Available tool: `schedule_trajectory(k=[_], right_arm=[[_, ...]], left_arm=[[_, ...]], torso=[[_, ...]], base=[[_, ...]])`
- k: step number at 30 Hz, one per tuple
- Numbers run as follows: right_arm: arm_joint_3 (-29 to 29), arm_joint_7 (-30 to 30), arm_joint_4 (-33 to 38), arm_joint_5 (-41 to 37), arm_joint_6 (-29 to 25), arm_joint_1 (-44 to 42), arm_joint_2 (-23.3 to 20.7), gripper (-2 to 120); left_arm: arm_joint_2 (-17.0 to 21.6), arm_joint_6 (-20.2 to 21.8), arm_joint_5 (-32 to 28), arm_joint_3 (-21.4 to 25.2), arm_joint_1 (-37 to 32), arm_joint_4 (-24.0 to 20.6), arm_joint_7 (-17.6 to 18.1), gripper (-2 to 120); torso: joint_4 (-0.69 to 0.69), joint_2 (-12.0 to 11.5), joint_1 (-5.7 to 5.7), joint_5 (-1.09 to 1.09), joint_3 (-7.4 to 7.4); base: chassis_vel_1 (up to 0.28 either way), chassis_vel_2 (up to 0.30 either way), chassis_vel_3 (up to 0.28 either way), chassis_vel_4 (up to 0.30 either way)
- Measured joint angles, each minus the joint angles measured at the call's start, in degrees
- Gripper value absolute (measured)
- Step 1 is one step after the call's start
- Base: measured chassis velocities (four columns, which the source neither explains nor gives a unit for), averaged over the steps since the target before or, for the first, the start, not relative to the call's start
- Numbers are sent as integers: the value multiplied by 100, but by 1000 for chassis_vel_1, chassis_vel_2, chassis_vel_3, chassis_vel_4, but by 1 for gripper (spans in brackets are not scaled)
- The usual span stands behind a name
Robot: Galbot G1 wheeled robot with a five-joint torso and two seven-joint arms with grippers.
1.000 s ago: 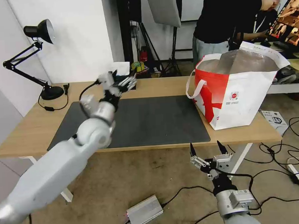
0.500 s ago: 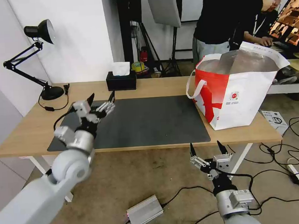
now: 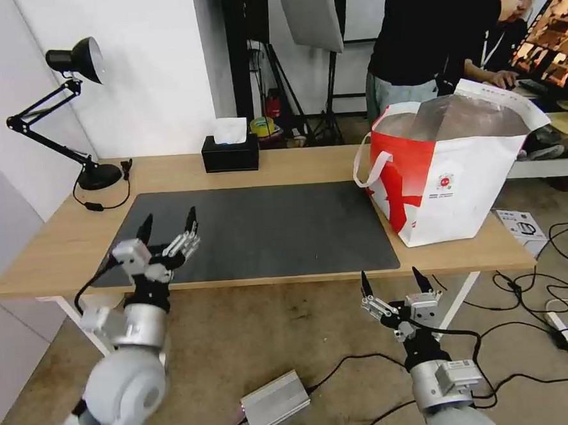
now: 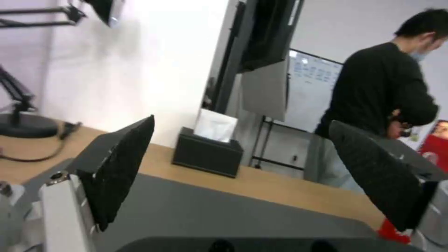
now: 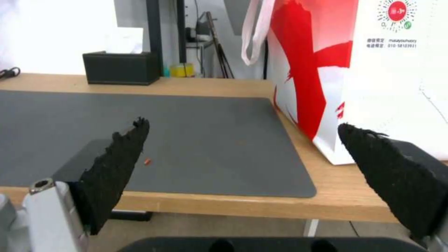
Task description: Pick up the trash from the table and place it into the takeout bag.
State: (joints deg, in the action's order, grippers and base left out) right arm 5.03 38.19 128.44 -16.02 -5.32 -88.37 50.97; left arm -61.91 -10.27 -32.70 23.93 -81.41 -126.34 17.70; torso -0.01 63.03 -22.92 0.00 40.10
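- The takeout bag (image 3: 451, 164) stands upright on the right end of the table (image 3: 294, 167), mouth open, foil lining exposed, one white handle hanging over its left side. I see none of the trash on the table; whatever the bag holds is hidden below its rim, so I judge the loading done or nearly done.
- Change over the last second: my left gripper (image 3: 168, 229) has come back from over the far side of the mat, near the tissue box, to the near left edge of the table. It now sits well above the front left corner of the mat (image 3: 259, 230), fingers spread wide and holding nothing.
- The head camera has not shifted, so this is true arm travel. I read it as a withdrawal to rest, not an approach to a new target.
- My right gripper (image 3: 394, 286) is parked below the front table edge, right of centre, fingers apart and empty, in the same place as a second ago.
- In the right wrist view a tiny red speck (image 5: 147, 161) lies on the mat; I cannot tell what it is.
- Surface: light wood top, dark grey mat across the middle. A black tissue box (image 3: 230, 153) sits at the far edge and a black desk lamp (image 3: 75, 110) on the far left corner.
- Room: cables and a silver box (image 3: 274, 402) lie on the floor.
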Motion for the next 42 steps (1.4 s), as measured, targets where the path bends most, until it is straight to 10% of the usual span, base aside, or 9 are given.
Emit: schedule_trajectory(k=[19,42], right_arm=[[0,0,0,0,0,0,0,100],[0,0,0,0,0,0,0,100]], left_arm=[[-1544,-689,2070,163,-1343,53,-414,100],[-2074,-1157,2683,-10,-1535,520,-514,100]], torso=[[0,0,0,0,0],[0,0,0,0,1]], base=[[0,0,0,0],[0,0,0,0]])
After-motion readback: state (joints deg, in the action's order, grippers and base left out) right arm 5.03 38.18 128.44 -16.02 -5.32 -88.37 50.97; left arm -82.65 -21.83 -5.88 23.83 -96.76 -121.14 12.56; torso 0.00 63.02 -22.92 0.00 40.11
